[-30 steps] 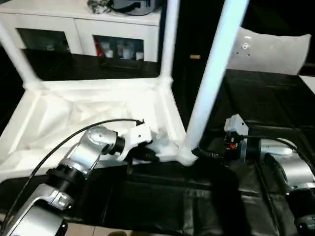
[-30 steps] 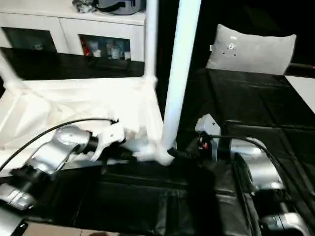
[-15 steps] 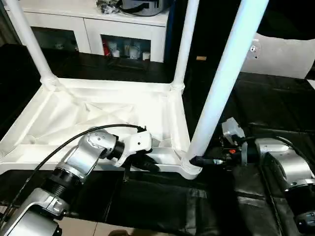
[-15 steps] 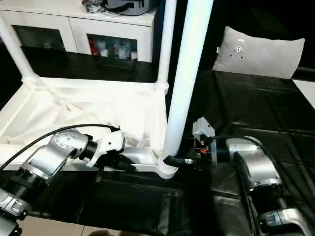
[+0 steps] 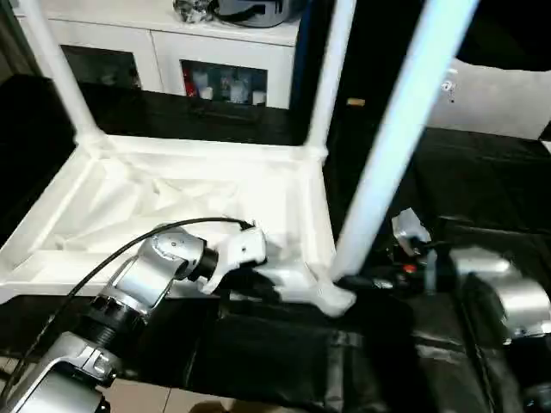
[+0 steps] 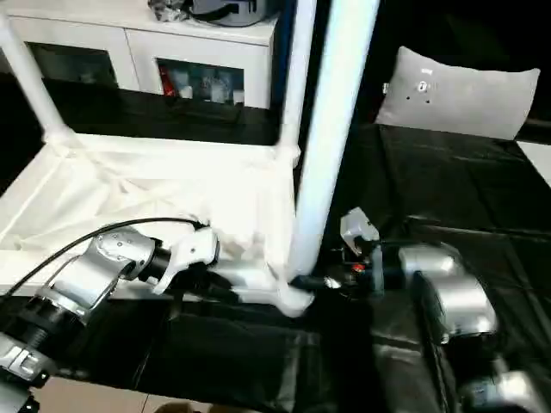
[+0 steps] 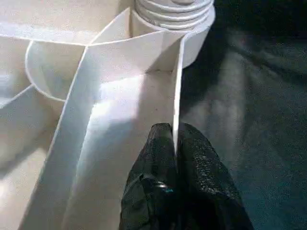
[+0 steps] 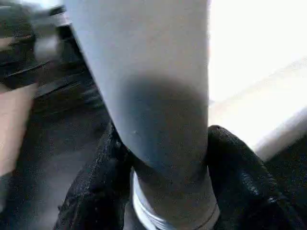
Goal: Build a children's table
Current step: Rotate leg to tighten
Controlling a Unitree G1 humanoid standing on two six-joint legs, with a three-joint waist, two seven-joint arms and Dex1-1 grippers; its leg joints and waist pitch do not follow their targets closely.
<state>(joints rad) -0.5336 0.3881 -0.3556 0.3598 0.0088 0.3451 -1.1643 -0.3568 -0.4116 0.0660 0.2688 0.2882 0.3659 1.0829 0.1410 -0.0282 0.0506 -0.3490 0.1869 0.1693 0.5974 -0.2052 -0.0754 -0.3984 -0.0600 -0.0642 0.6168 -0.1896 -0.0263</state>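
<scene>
- Tabletop (image 5: 172,194) lies upside down on the black-covered surface (image 6: 448,198), ribbed underside facing up.
- Three legs stand up out of corner sockets: far-left leg (image 5: 53,69), far-right leg (image 5: 330,73), and the near-right leg (image 5: 392,146), closest to the camera, tilted slightly to the right toward its top.
- Near-right corner socket (image 5: 331,297) sits at the tabletop's front edge, with the near-right leg's base in it.
- Left gripper (image 7: 175,143): the two black fingers are pressed together on the tabletop's thin upright rim wall (image 7: 176,86), one finger on each side of it. Pinch point is on the front edge, just beside the near-right socket; the threaded collar (image 7: 172,9) of the leg shows just beyond the rim in the left wrist view.
- Left forearm (image 5: 151,275) reaches in from the lower left, with a black cable (image 5: 112,258) looping over it.
- Right gripper (image 8: 165,191): fingers spread around the bottom of the near-right leg, one black finger (image 8: 240,177) on each side and touching it, clamping the tube just above its threaded end.
- In the head views the right gripper (image 6: 314,281) comes in from the right at socket height, with the silver right forearm (image 6: 443,292) behind it.
- Background: white cabinet (image 5: 172,52) with glass doors behind the tabletop; grey pillow (image 6: 465,90) on the black cover at far right, well apart from the table.
</scene>
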